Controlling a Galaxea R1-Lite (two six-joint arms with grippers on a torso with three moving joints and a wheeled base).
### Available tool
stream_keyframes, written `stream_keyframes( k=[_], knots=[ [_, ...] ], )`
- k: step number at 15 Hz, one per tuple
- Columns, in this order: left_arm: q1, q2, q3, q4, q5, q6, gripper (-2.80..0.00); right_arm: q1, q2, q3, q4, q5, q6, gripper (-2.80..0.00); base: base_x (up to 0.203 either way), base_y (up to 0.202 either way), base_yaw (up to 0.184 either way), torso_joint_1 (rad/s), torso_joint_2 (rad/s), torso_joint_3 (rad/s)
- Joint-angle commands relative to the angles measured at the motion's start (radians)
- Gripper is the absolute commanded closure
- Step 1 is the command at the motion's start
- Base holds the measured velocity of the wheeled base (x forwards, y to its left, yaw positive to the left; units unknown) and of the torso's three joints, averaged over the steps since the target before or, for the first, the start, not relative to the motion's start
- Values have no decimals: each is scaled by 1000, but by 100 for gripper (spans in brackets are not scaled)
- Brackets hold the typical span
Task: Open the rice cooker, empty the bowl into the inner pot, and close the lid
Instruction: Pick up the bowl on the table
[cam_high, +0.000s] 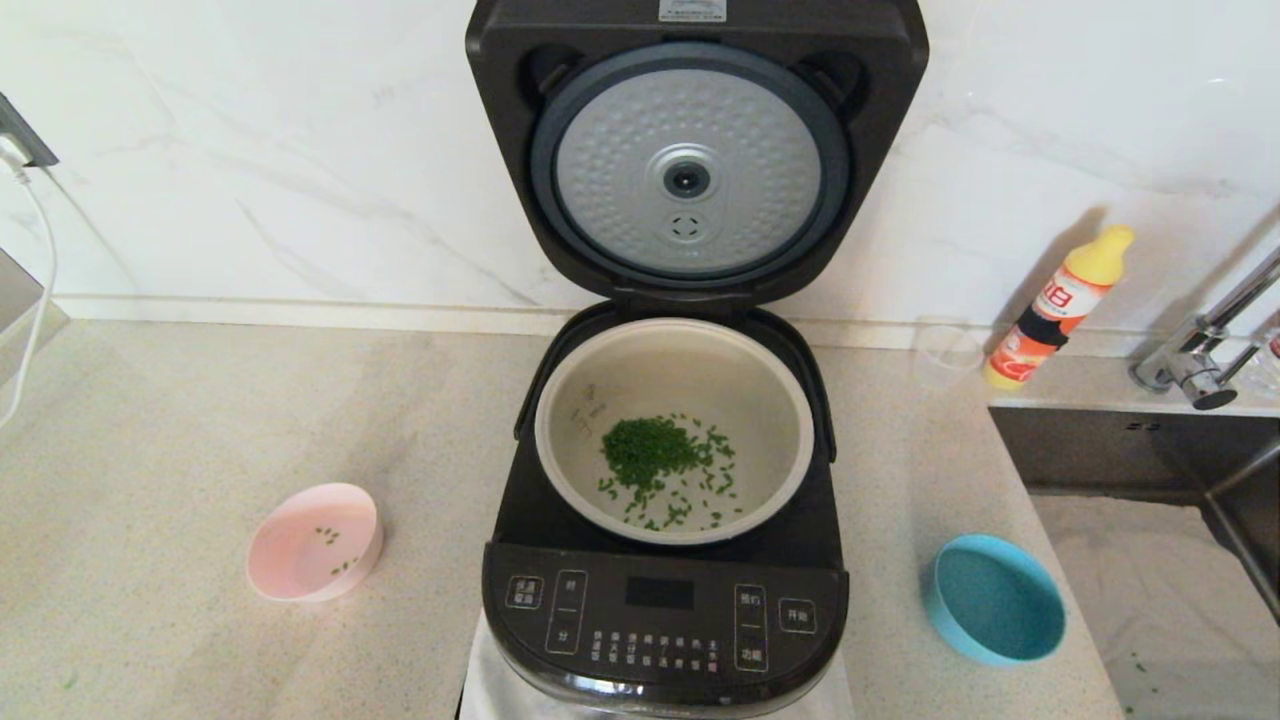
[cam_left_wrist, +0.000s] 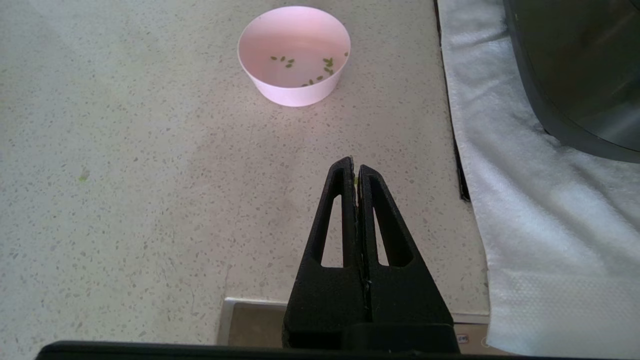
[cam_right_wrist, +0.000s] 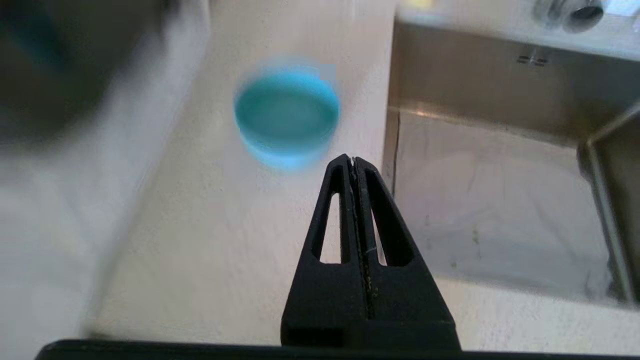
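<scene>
The black rice cooker (cam_high: 665, 620) stands open at the middle of the counter. Its lid (cam_high: 690, 170) is tilted up and back, showing the dimpled silver disc. The pale inner pot (cam_high: 675, 430) holds a heap of small green bits (cam_high: 655, 455). A pink bowl (cam_high: 315, 542) with a few green bits sits left of the cooker; it also shows in the left wrist view (cam_left_wrist: 294, 55). A blue bowl (cam_high: 993, 598) sits to the right, seen too in the right wrist view (cam_right_wrist: 286, 112). My left gripper (cam_left_wrist: 354, 167) is shut and empty above the counter, short of the pink bowl. My right gripper (cam_right_wrist: 352, 161) is shut and empty, short of the blue bowl. Neither arm shows in the head view.
A white cloth (cam_left_wrist: 525, 210) lies under the cooker. A steel sink (cam_high: 1150, 520) with a tap (cam_high: 1200, 360) is at the right. An orange-and-yellow bottle (cam_high: 1055, 310) and a clear cup (cam_high: 945, 355) stand by the back wall. A white cable (cam_high: 35, 270) hangs at far left.
</scene>
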Motion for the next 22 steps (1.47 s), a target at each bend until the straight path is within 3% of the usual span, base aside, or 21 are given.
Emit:
stream_keyframes(
  k=[1, 3, 9, 12, 17, 22],
  knots=[
    [0, 0, 0, 1, 0, 1, 0, 2, 231, -169, 6, 3, 32, 0, 0, 0, 0, 0, 0, 0],
    [0, 1, 0, 1, 0, 0, 0, 5, 436, -295, 47, 4, 31, 0, 0, 0, 0, 0, 0, 0],
    [0, 0, 0, 1, 0, -2, 0, 13, 1067, -467, 113, -45, -20, 0, 0, 0, 0, 0, 0, 0],
    [0, 1, 0, 1, 0, -2, 0, 84, 1291, -524, 120, -83, 56, 0, 0, 0, 0, 0, 0, 0],
    [0, 1, 0, 1, 0, -2, 0, 141, 1491, -528, 32, -121, 172, 0, 0, 0, 0, 0, 0, 0],
    [0, 0, 0, 1, 0, -2, 0, 92, 1535, -535, 2, -115, 199, 0, 0, 0, 0, 0, 0, 0]
  ],
)
